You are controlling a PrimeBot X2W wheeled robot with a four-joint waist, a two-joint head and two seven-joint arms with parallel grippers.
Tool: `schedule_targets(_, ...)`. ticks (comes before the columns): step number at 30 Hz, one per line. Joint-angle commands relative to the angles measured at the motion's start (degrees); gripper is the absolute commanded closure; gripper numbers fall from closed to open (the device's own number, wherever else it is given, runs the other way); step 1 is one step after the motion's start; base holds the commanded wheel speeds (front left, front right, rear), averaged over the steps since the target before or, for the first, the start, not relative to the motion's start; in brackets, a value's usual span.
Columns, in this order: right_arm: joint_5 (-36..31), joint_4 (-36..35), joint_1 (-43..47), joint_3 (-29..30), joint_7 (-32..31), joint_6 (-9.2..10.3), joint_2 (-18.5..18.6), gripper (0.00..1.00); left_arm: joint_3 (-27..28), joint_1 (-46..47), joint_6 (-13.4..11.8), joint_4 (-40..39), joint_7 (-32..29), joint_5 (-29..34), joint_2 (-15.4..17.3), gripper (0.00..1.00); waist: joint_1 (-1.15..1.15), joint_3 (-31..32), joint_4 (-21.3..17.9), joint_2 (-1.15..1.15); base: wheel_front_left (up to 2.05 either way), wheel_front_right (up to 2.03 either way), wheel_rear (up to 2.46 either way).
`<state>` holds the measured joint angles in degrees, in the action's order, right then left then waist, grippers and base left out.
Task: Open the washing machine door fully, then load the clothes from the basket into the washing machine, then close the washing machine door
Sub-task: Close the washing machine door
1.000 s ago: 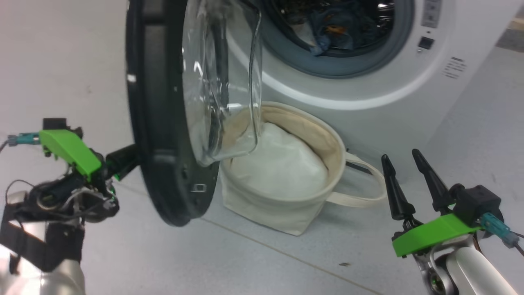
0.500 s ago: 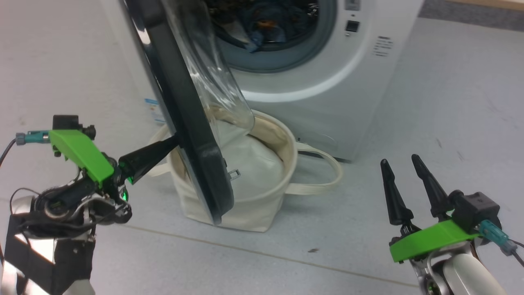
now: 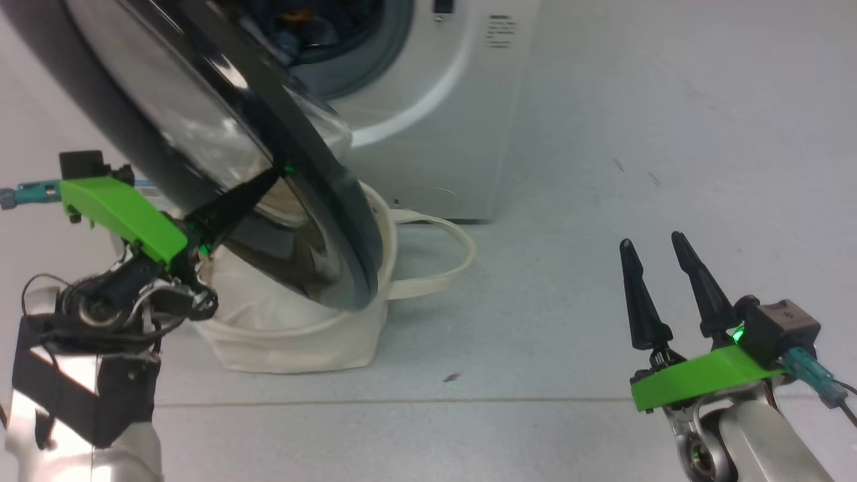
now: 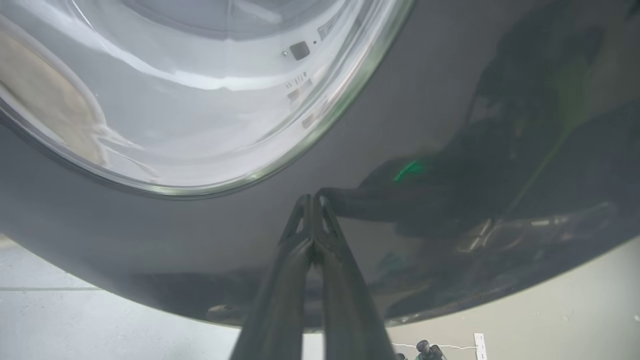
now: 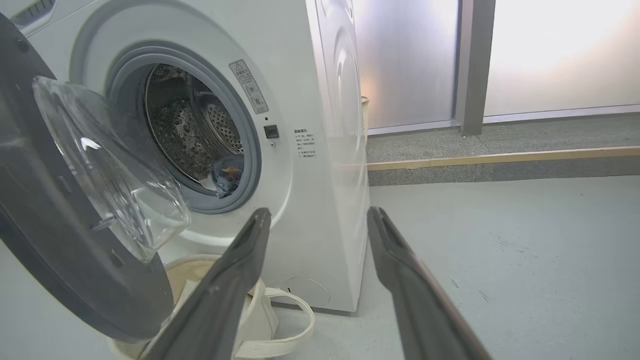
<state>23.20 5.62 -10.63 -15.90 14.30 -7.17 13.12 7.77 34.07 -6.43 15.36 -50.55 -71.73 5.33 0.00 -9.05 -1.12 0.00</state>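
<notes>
Right wrist: clothes [image 5: 226, 176] in drum [image 5: 182, 135]; left wrist: door rim [image 4: 450, 125].

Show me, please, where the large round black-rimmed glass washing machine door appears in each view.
Head view: the door, upper left, overlapping the cream canvas basket.
Left wrist view: the door, across top and middle.
Right wrist view: the door, left edge, swung open.
Shared landmark: its clear glass bowl.

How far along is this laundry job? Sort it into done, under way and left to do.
Done: clothes lie in the drum; the basket shows white padding. Under way: the left gripper, jaws shut, presses on the black rim of the door. Left: the door stands ajar and needs closing. The right gripper hangs idle, jaws open.
</notes>
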Motion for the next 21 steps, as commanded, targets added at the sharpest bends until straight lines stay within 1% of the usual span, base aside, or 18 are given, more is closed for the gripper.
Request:
schedule_targets(1, -0.62, -2.07, -1.58, -0.45, 0.7, -0.32, -0.2, 0.0, 1.65, 3.77, 1.27, -0.99, 1.13, 0.49, 1.32, 1.0, 0.0, -2.21, -3.85, 0.0, 0.0, 0.0, 0.0)
schedule_targets(6, -1.05, -2.79, -2.3, 0.01, 0.7, -0.32, -1.5, 0.0, 2.59, 7.49, 3.34, 2.46, 4.75, 1.88, 2.42, 1.0, 0.0, -4.26, -8.36, 0.0, 0.0, 0.0, 0.0)
schedule_targets(7, -1.05, -2.79, -2.3, 0.01, 0.7, -0.32, -1.5, 0.0, 2.59, 7.49, 3.34, 2.46, 4.75, 1.88, 2.42, 1.0, 0.0, -4.26, -8.36, 0.0, 0.0, 0.0, 0.0)
schedule_targets(8, -1.13, -2.89, -2.38, 0.08, 0.7, -0.32, -1.76, 0.0, 2.93, 8.31, 3.73, 3.26, 5.7, 2.05, 2.51, 1.0, 0.0, -4.61, -9.2, 0.0, 0.0, 0.0, 0.0)
schedule_targets(14, -1.36, -3.32, -3.18, 0.24, 0.7, -0.32, -2.83, 0.0, 4.15, 12.69, 6.83, 9.34, 11.28, 3.94, 3.91, 1.0, 0.0, -6.09, -13.47, 0.0, 0.0, 0.0, 0.0)
schedule_targets(17, -1.46, -3.56, -3.33, 0.57, 0.7, -0.32, -2.95, 0.0, 4.53, 14.55, 8.62, 12.91, 13.73, 4.58, 4.4, 1.0, 0.0, -6.34, -14.28, 0.0, 0.0, 0.0, 0.0)
schedule_targets(21, -1.45, -3.61, -3.32, 0.58, 0.7, -0.32, -2.94, 0.0, 4.62, 16.17, 10.63, 17.38, 16.01, 4.94, 4.56, 1.0, 0.0, -6.15, -14.15, 0.0, 0.0, 0.0, 0.0)
